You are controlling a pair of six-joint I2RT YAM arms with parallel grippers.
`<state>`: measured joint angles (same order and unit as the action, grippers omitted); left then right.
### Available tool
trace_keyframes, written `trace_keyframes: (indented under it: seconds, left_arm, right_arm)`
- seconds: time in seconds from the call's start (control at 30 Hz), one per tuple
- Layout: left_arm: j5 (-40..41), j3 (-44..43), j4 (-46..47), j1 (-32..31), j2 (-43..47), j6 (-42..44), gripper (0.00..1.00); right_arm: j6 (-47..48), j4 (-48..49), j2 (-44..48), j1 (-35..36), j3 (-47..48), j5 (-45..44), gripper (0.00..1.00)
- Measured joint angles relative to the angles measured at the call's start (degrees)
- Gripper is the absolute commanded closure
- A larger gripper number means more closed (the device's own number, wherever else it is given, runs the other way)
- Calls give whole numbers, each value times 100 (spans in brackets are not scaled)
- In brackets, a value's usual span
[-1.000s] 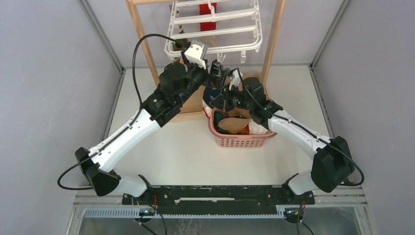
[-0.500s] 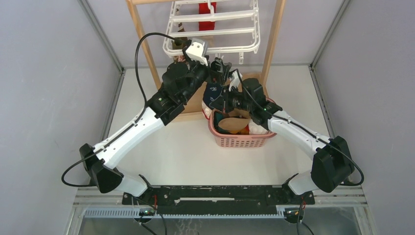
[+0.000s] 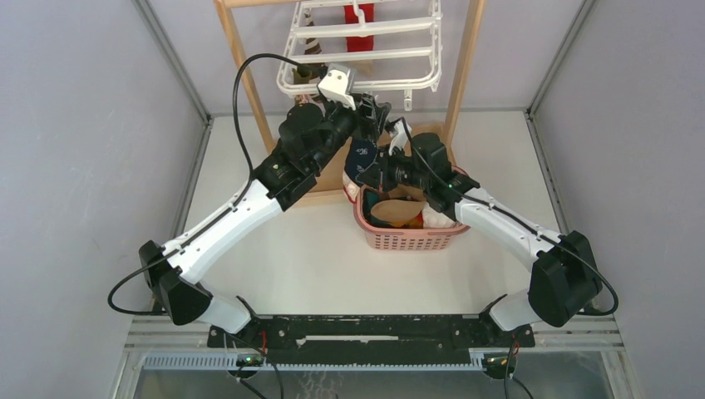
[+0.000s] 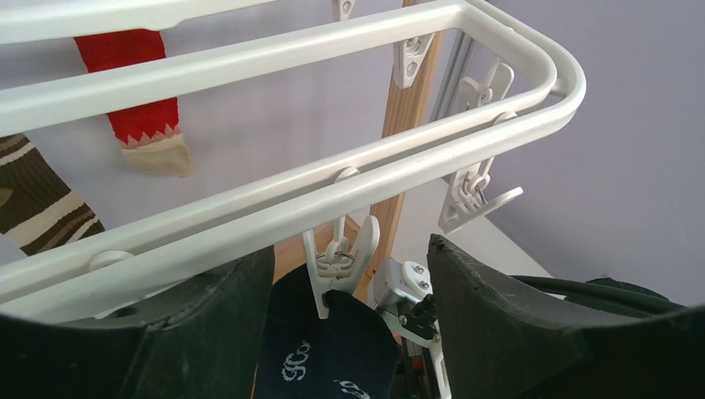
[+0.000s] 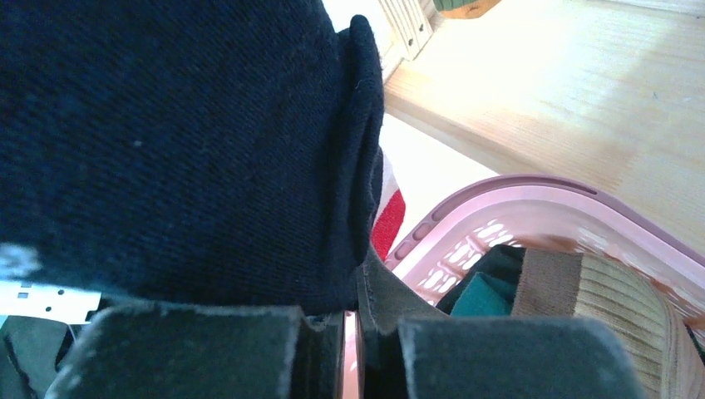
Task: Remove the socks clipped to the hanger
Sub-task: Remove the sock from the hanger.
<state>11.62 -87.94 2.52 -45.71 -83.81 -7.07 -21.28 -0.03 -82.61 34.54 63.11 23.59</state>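
Observation:
The white hanger (image 3: 357,56) (image 4: 274,195) hangs in a wooden frame. One of its front clips (image 4: 339,259) pinches a navy sock (image 4: 328,349) (image 3: 360,158) (image 5: 166,150) with white motifs. My left gripper (image 4: 349,249) (image 3: 376,111) is open, its jaws on either side of that clip just under the rail. Lower down, my right gripper (image 5: 349,320) (image 3: 379,166) is shut on the navy sock's lower part. A red sock (image 4: 133,100) (image 3: 356,41) and a brown striped sock (image 4: 37,199) hang further back on the hanger.
A pink basket (image 3: 407,239) (image 5: 499,216) stands under the hanger with teal, tan and red socks inside. The wooden frame's posts (image 3: 465,58) flank the hanger, and its base board (image 5: 582,108) lies on the table. Empty clips (image 4: 474,195) dangle at the hanger's right corner.
My left arm has barely moved at the hanger's front rail, and its jaws have narrowed around the clip. The right arm has stayed put on the sock.

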Motion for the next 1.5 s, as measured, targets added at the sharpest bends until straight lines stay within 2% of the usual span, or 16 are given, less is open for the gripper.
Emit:
trace_keyframes:
  seconds: [0.1, 0.47, 0.67, 0.97, 1.17, 1.27, 1.5]
  left_arm:
    - [0, 0, 4, 2, 0, -9, 39]
    - [-57, 0, 37, 72, 0, -9, 41]
    - [-131, 0, 44, 138, 0, -37, 54]
    - [-151, 0, 55, 177, 0, -44, 58]
    - [-175, -4, 98, 190, 0, -50, 74]
    - [-179, -24, 133, 197, 0, -46, 78]
    - [-273, -170, 144, 199, 0, -48, 81]
  right_arm:
    - [-2, 0, 0, 0, -15, 7, 93]
    - [-2, 20, 0, 0, -59, 9, 93]
    - [-2, 22, 0, 0, -61, 11, 93]
    - [-2, 31, 0, 0, -61, 48, 93]
    - [-2, 24, 0, 0, -61, 50, 93]
    - [-2, 22, 0, 0, -72, 50, 93]
    - [-2, 17, 0, 0, -96, 50, 93]
